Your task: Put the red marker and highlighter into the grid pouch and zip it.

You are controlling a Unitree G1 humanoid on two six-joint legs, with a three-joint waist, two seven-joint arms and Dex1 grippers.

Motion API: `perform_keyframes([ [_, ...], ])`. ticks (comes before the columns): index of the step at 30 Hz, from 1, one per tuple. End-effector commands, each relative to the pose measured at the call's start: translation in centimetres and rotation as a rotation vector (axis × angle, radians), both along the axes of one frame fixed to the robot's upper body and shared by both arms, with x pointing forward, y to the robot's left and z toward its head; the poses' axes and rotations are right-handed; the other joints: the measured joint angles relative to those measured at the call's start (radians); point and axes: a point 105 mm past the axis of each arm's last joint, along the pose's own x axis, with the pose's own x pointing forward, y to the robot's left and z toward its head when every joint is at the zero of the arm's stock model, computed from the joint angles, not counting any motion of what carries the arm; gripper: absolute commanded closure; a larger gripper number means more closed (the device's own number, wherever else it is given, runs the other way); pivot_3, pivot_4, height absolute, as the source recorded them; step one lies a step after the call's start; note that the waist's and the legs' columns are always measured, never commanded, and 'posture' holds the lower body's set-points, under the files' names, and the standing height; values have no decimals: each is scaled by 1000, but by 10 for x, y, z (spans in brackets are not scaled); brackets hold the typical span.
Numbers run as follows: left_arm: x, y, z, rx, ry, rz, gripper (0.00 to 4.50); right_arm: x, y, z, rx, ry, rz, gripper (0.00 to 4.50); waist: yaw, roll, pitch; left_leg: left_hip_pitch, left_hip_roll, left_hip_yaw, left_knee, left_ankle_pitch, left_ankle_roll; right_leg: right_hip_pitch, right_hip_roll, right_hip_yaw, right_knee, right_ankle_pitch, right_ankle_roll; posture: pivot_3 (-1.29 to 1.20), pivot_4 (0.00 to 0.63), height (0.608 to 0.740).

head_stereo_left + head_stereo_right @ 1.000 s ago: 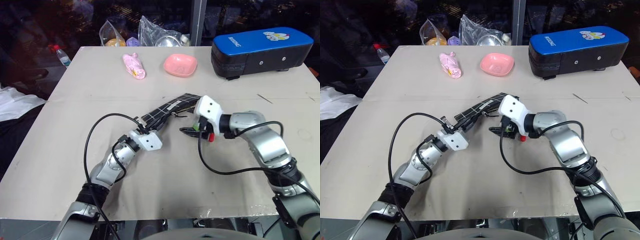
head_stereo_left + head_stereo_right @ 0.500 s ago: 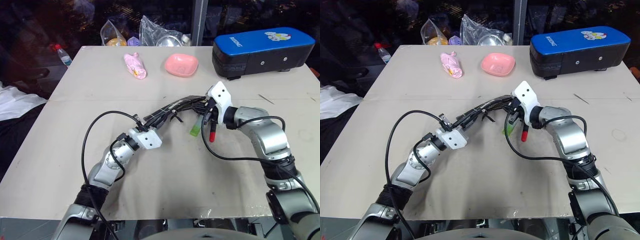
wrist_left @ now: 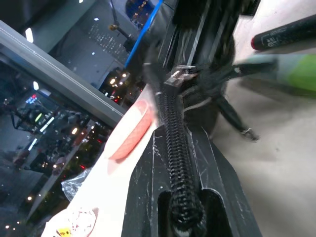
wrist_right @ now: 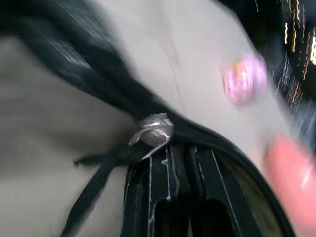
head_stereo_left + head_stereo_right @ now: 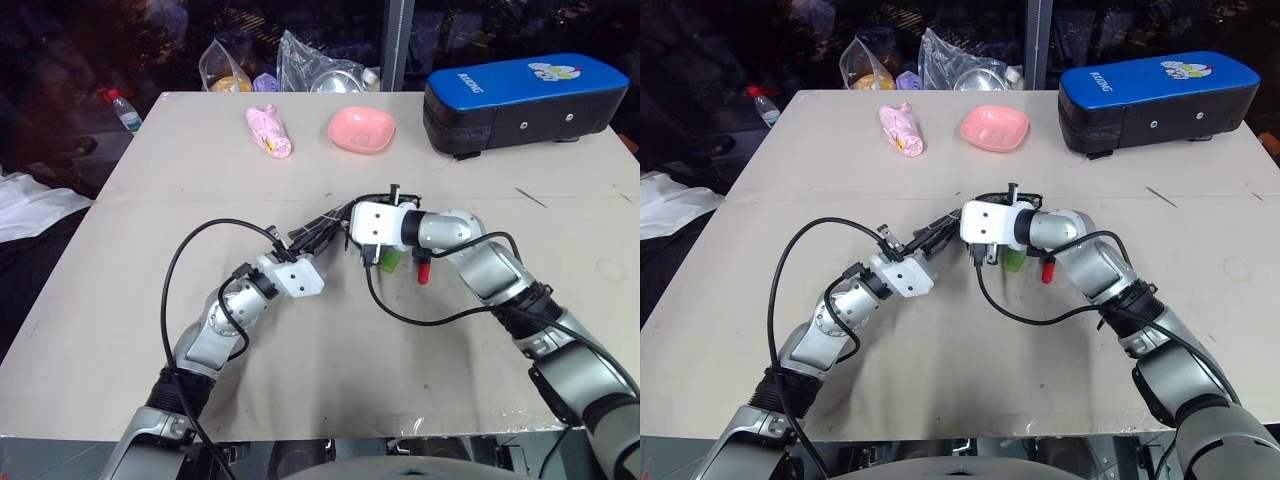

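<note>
The grid pouch [image 5: 325,224] hangs above the table between my two grippers, zipper edge up. My left gripper [image 5: 293,243] is shut on its near end, and its fingers [image 3: 148,197] clamp the zipper band. My right gripper [image 5: 362,248] sits partway along the pouch, right behind the metal zipper slider [image 4: 155,130] and its black cord pull [image 4: 96,170]. The light green highlighter [image 5: 390,261] lies on the table just under the right gripper. The red marker [image 5: 423,270] lies beside it, red end toward me. Both are outside the pouch.
A big blue-topped black case [image 5: 525,98] stands at the back right. A pink dish [image 5: 361,130] and a pink wrapped item [image 5: 268,132] lie at the back middle. Plastic bags [image 5: 300,62] crowd the far edge, and a bottle [image 5: 122,110] stands beyond the left corner.
My right gripper has swung left along the pouch and rolled over, ending at the zipper slider. The left gripper kept its hold. Marker and highlighter stayed on the table.
</note>
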Motion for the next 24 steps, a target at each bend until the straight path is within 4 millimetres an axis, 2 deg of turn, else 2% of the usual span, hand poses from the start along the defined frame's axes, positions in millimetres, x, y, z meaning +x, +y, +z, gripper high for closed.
perform_keyframes([
  [1,0,-4,16,-20,-50,-14,4500,-2,14,8,-101,-204,114,2906,0,0,0,0,0,1,0,0,0,0,0,0,0,0,0,0,150,717],
  [3,0,-4,17,-25,-50,-9,4500,4,15,7,-145,-252,101,2222,1,0,0,0,0,3,0,0,0,0,0,0,0,0,0,0,150,717],
  [7,-1,-4,17,-29,-46,-6,4500,8,19,8,-157,-288,93,499,1,0,0,0,1,5,0,0,-1,0,0,0,1,0,0,0,150,717],
  [9,-1,-4,17,-30,-43,-3,4500,9,19,7,-162,-287,83,118,1,0,0,0,1,6,0,0,-1,-1,0,1,1,0,0,0,150,717],
  [15,1,-4,14,-34,-30,7,4500,11,14,12,-100,-262,45,118,1,0,0,0,1,6,0,1,-1,-1,0,1,1,0,0,0,150,717],
  [18,3,0,13,-52,-14,35,4500,8,1,24,35,-118,-3,118,2,0,0,0,1,6,0,1,-1,-1,0,1,1,0,0,0,150,717],
  [24,4,6,12,-81,2,70,4500,-16,-31,51,279,135,-12,118,4,0,0,0,1,6,1,0,-1,-1,0,2,1,0,0,0,150,717],
])
